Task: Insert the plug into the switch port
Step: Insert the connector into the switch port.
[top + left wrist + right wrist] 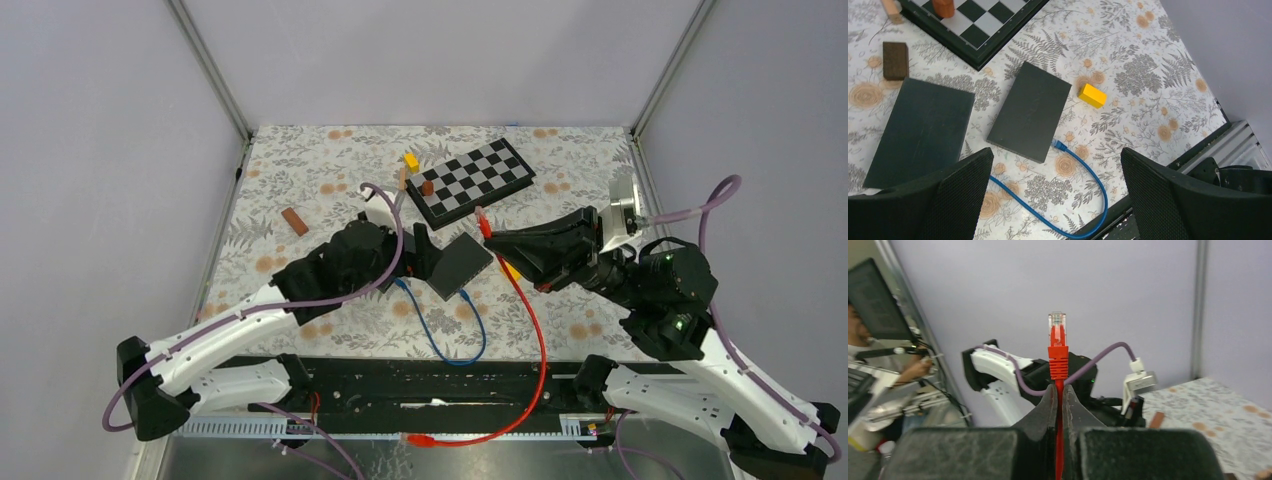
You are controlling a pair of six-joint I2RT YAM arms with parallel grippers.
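Note:
The switch is a flat black box (461, 265) on the flowered cloth; it also shows in the left wrist view (1030, 110). A blue cable (1108, 200) ends in a plug (1060, 145) at the box's near edge. My right gripper (497, 240) is shut on a red cable (536, 340) just behind its clear-tipped plug (483, 222), held above and right of the box. In the right wrist view the plug (1057, 335) sticks up past the closed gripper (1059, 390). My left gripper (425, 250) hangs wide open and empty over the box's left side (1055, 200).
A second dark slab (918, 130) lies left of the switch. A chessboard (472, 180) with a single orange-brown piece on it lies behind. A yellow block (1092, 95) lies right of the switch and a brown block (895, 60) to its far left. Another brown block (294, 221) lies at the left.

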